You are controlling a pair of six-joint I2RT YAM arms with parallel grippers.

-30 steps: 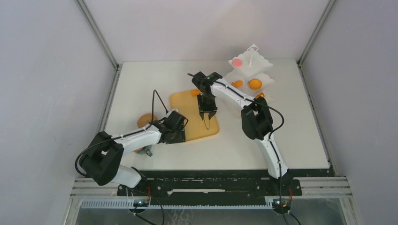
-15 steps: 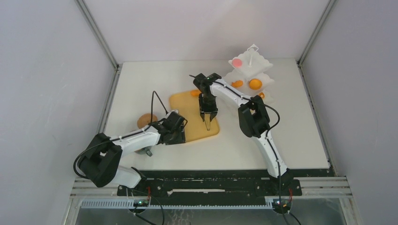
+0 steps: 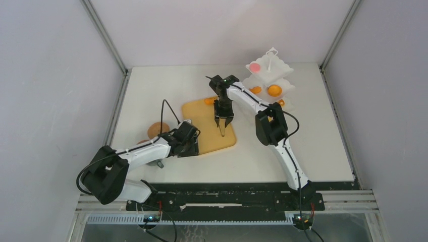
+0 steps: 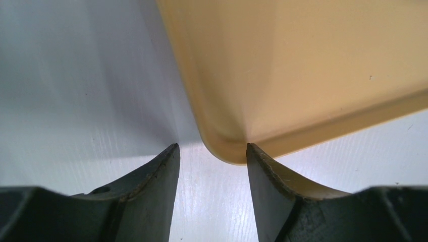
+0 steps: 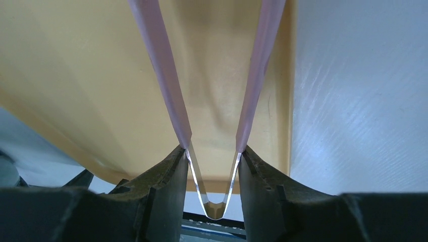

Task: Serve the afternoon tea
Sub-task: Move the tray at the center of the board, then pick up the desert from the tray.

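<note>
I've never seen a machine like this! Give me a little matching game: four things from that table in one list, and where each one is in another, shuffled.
Things:
1. pink tongs
2. pink round
3. cork coaster
4. left claw

Places:
A. on the top tier of the white stand
B. on the table, left of the tan board
C. open, at the board's near-left corner
D. pinched in the right claw

Pairs: 1-D, 2-A, 3-B, 4-C.
</note>
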